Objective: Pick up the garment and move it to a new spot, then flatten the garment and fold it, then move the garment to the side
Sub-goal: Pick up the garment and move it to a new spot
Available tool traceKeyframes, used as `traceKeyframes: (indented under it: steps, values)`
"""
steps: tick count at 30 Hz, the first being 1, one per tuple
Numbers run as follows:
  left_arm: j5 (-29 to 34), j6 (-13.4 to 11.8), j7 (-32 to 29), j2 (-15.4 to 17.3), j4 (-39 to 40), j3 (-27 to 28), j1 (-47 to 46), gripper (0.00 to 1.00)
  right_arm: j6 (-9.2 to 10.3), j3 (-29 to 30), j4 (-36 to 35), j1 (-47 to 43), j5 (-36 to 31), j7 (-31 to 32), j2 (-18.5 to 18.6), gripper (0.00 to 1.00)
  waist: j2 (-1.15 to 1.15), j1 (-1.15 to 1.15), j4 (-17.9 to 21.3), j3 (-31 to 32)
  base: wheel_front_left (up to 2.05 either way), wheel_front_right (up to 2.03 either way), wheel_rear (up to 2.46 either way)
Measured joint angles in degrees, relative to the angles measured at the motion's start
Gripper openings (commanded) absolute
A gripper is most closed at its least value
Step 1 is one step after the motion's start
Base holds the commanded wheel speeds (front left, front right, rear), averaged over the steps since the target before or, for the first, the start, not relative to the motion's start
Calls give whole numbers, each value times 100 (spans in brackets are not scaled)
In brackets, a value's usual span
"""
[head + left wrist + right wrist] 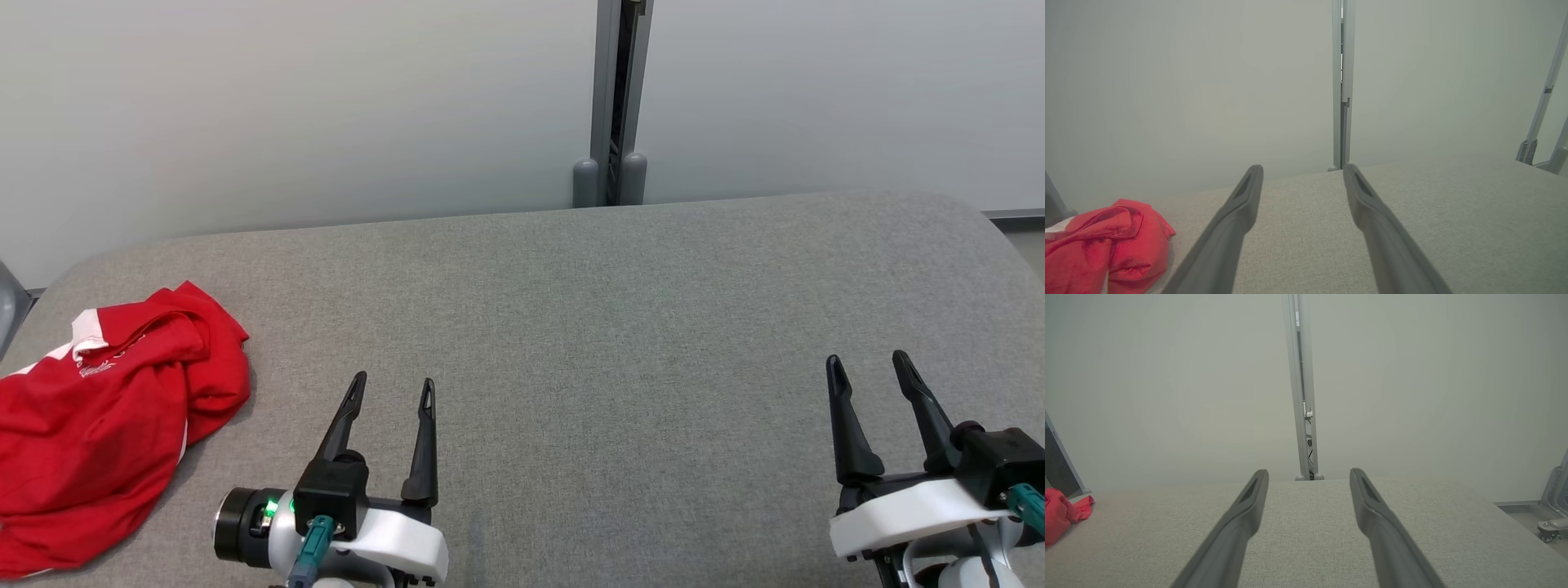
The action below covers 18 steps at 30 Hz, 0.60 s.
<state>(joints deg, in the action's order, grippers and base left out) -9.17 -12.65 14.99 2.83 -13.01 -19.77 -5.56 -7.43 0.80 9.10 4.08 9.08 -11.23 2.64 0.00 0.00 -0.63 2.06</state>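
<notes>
Our two claws sit closest to the lens. The left claw (pixel 392 380) is just beside the garment (pixel 106 425), and the right claw (pixel 866 358) is well apart from it. Both point away from us.

Biggest in view is the grey cloth-covered worktop (pixel 612 327). The garment lies on it, and everything on the right claw's side of the garment is bare cloth. We judge that stretch to be the room needed for the new spot and for spreading the fabric flat.

Next in size is the garment itself, red with white trim. It is crumpled into a loose heap, fold over fold, and its outer part runs past the picture's edge. No hem or sleeve stands out plainly, so we think a pinch on the raised ridge nearest the left claw is the likeliest way in. The cloth will probably sag and trail once lifted.

Smallest are the claws. Each has its fingers spread wide with nothing between them, which fits a pick-up not yet begun. We judge the left claw best placed to reach, being beside the garment. The right claw, far off, waits where flattening could use it.
</notes>
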Motion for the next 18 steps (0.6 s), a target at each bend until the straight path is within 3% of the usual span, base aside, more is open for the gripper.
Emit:
traceKeyframes:
  steps: [18]
  values:
    - [-58, -36, 0, -3, -3, -40, -3, 100, 0, -8, 38, 2, 19, -14, 1, 100, 0, 0, 7, -4, 0, 0, 0]
